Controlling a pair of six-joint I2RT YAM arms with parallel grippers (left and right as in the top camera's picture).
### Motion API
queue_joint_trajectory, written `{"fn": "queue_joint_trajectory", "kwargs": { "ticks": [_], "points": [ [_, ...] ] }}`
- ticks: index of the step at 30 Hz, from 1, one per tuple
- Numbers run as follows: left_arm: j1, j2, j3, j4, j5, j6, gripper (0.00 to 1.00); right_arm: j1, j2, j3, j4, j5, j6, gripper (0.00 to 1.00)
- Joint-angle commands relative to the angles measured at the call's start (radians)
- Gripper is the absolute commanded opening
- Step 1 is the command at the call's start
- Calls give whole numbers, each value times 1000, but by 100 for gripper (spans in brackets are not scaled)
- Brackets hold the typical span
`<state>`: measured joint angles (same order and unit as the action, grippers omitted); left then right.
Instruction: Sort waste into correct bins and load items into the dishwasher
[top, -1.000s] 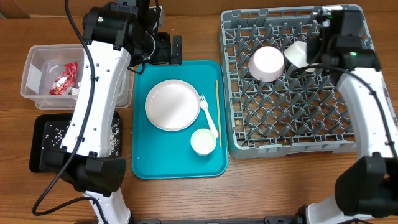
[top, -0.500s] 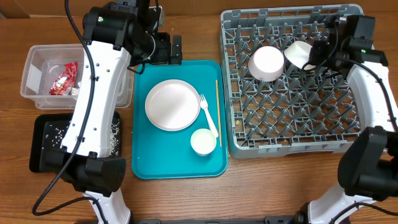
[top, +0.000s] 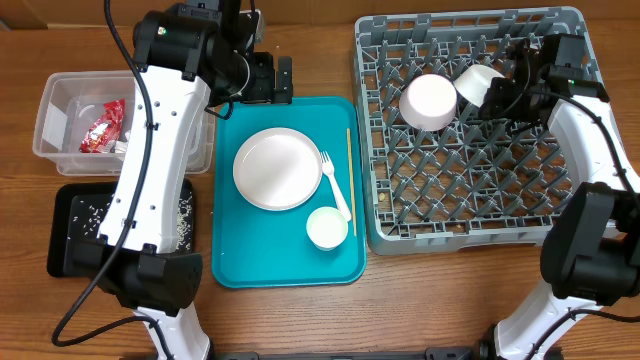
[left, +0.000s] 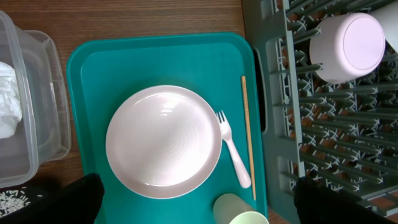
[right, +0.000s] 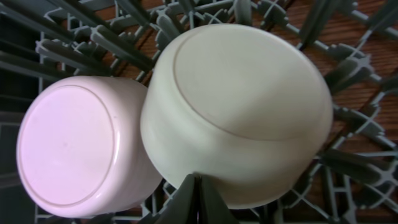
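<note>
1 grey dish rack (top: 470, 238) fills the right side of the table. 2 white bowls lie bottom-up in its back part: the left bowl (top: 430, 102) and, touching it, the tilted right bowl (top: 476, 84).

1 teal tray (top: 245, 250) sits just beside the rack's left wall. It carries 1 white plate (top: 277, 169), 1 small cup (top: 326, 228), 1 white fork (top: 337, 188) and 1 thin wooden stick (top: 349, 165) along its right edge.

At far left, 1 clear tub (top: 45, 125) holds 1 red wrapper (top: 103, 127) and white napkin paper (left: 7, 102). 1 black tray (top: 70, 255) in front of it holds loose rice (top: 98, 210).

The wrapper's print is too small to read.

The left arm rises from the table's front edge and bends right. The left gripper (top: 272, 82) hangs over the teal tray's back edge, fingers spread wide and grasping nothing.

The right arm curves along the rack's right side. The right gripper (top: 503, 95) points at the right bowl with its fingers pressed together, tips against the bowl's lower edge. Nothing shows between them.
</note>
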<state>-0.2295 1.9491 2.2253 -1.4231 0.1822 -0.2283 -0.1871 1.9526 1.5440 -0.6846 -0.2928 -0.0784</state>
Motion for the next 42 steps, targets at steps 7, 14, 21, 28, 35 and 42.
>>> {"fn": "queue_joint_trajectory", "kwargs": {
  "ticks": [7,14,21,28,35,42],
  "points": [
    [-6,5,13,-2,-10,19,100,3,-90,23,69,-40,13,4],
    [-6,5,13,-2,-10,19,100,5,-58,20,164,146,12,4],
    [-6,5,13,-2,-10,19,100,8,25,20,164,98,27,4],
    [-6,5,13,-2,-10,19,100,14,23,21,101,7,27,4],
    [-6,5,13,-1,-10,19,100,14,-47,24,73,7,27,4],
    [-6,5,13,-2,-10,19,100,16,-275,42,24,-4,32,14]
  ]
}}
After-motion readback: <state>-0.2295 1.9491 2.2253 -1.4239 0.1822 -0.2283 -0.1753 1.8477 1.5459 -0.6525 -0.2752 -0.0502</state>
